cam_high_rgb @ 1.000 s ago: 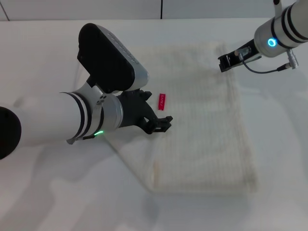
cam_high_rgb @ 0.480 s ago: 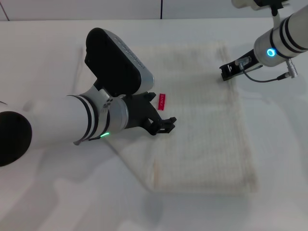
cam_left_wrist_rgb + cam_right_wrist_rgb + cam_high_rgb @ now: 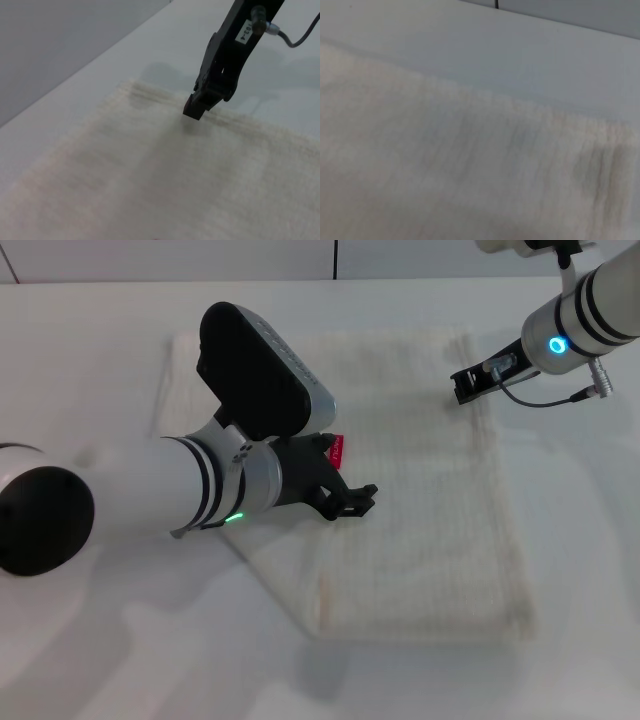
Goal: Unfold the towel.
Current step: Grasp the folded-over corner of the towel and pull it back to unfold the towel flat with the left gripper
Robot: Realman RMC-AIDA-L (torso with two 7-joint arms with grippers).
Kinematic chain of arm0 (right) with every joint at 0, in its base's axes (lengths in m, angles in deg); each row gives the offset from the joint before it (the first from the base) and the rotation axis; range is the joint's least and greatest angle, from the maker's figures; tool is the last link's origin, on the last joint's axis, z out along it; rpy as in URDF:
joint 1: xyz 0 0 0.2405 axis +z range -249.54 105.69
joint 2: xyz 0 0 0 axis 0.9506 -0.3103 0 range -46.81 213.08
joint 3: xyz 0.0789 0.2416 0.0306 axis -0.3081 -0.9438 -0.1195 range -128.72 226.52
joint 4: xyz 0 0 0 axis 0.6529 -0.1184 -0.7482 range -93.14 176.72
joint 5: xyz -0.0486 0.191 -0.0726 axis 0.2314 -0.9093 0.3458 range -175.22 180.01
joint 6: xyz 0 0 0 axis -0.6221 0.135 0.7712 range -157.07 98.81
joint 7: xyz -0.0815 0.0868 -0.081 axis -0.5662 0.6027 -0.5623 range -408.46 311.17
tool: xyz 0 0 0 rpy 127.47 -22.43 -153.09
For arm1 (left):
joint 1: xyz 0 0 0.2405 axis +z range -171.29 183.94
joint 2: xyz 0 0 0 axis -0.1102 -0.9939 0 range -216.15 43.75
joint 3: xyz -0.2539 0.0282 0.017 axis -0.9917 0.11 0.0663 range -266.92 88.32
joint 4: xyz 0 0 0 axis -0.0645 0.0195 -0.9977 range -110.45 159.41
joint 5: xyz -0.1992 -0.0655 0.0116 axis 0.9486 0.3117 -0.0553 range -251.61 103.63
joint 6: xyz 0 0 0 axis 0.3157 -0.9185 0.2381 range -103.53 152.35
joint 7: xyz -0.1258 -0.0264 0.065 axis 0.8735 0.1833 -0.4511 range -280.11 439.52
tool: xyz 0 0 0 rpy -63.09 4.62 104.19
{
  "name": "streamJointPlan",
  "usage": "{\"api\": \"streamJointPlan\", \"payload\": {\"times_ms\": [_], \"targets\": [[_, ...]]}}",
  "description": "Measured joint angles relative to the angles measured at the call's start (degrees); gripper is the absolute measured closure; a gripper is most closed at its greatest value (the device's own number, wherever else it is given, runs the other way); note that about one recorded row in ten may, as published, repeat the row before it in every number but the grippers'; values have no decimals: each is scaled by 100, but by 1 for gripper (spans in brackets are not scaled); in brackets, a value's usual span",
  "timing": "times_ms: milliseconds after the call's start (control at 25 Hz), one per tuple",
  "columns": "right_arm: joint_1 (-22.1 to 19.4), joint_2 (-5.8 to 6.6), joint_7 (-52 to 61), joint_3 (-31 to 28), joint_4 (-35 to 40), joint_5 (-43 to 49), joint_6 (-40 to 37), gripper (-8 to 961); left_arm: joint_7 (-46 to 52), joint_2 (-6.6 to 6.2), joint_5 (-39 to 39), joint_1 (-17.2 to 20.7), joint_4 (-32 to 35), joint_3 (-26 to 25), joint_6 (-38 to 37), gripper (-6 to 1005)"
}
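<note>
The cream ribbed towel (image 3: 430, 510) lies folded on the white table, with a thinner layer showing at its far left (image 3: 180, 370). Its red tag (image 3: 338, 445) peeks out beside my left wrist. My left gripper (image 3: 356, 503) is open and empty, just above the middle of the towel. My right gripper (image 3: 464, 386) hangs over the towel's far right corner; it also shows in the left wrist view (image 3: 196, 106), dark and just above the towel's far edge (image 3: 150, 92). The right wrist view shows only towel (image 3: 445, 165), table and a strip of grey wall.
The white table (image 3: 100, 640) surrounds the towel on all sides. A grey wall (image 3: 200, 258) runs behind the table's far edge. My left forearm (image 3: 150, 495) lies across the towel's left part and hides it.
My left arm has moved to the right, carrying its gripper farther over the towel and covering part of the red tag. My right gripper has stayed near the far right corner.
</note>
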Motion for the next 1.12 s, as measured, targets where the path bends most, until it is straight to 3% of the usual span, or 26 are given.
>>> {"api": "streamJointPlan", "payload": {"times_ms": [80,160,880,1120], "targets": [[1,-1,-1,-1,4,0,-13,919,0,0,0,0,0,0,0,321],[2,-2,-1,5,8,0,-28,918,0,0,205,-341,480,24,-99,323],[3,-2,-1,71,31,-7,-51,911,200,-6,335,-739,902,-33,47,338],[3,-3,-1,70,36,-7,-56,909,281,-14,332,-787,955,-10,78,589]]}}
